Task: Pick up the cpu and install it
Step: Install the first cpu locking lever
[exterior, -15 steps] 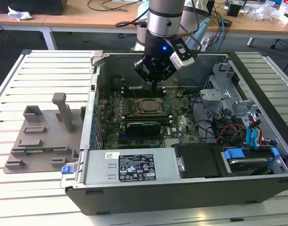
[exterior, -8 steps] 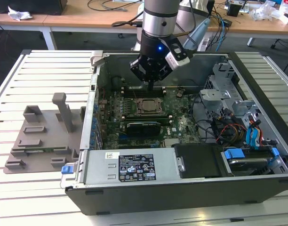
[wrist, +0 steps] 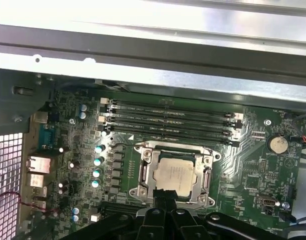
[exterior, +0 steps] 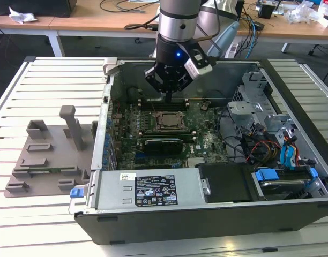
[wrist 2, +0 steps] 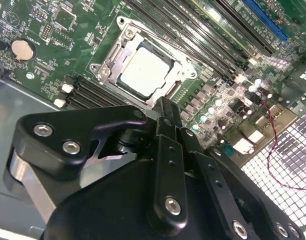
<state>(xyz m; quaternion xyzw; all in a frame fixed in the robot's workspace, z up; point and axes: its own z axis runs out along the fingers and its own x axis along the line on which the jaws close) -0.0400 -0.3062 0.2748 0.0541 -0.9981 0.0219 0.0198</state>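
Note:
The cpu (exterior: 166, 120) is a pale silver square lying flat in the motherboard socket, inside its metal frame (wrist: 145, 171). It shows in both wrist views (wrist 2: 143, 70) (wrist: 176, 175). My gripper (exterior: 168, 96) hangs inside the open computer case, a little above the cpu and slightly to the far side of it. Its black fingers are shut together with nothing between them, and their tip (wrist 2: 164, 105) (wrist: 163, 194) sits just off the edge of the socket frame. The cpu is not touched.
Black memory slots (wrist: 173, 117) run beside the socket. The case wall (wrist: 153, 75) rises close behind them. A drive cage (exterior: 255, 96) and cables (exterior: 260, 147) crowd the exterior view's right. A grey fixture (exterior: 46, 155) lies on the slatted table at the left.

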